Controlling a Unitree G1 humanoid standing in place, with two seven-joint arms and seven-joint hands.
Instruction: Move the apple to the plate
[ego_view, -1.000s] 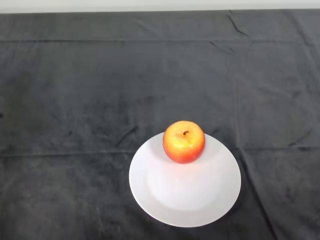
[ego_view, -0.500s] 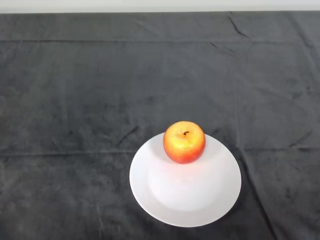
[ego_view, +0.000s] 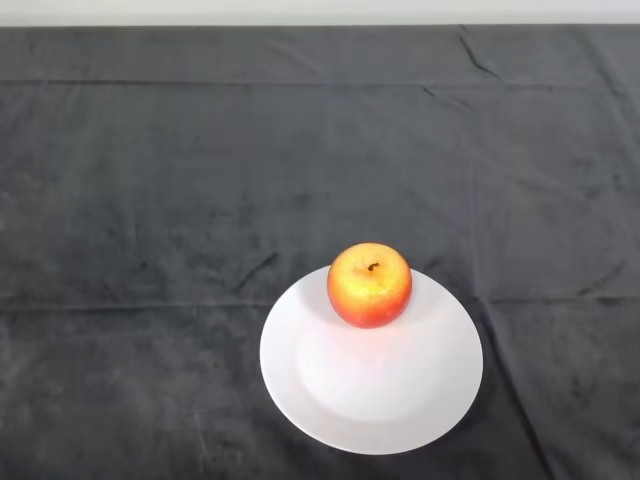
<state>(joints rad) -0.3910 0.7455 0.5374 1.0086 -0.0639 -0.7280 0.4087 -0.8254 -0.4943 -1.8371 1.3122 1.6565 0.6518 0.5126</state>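
A red and yellow apple (ego_view: 369, 285) stands upright, stem up, on the far part of a round white plate (ego_view: 372, 390). The plate lies on the dark cloth in the lower middle of the head view.
The dark cloth (ego_view: 200, 180) covers the whole table, with creases across it. The table's far edge (ego_view: 320, 25) runs along the top of the view.
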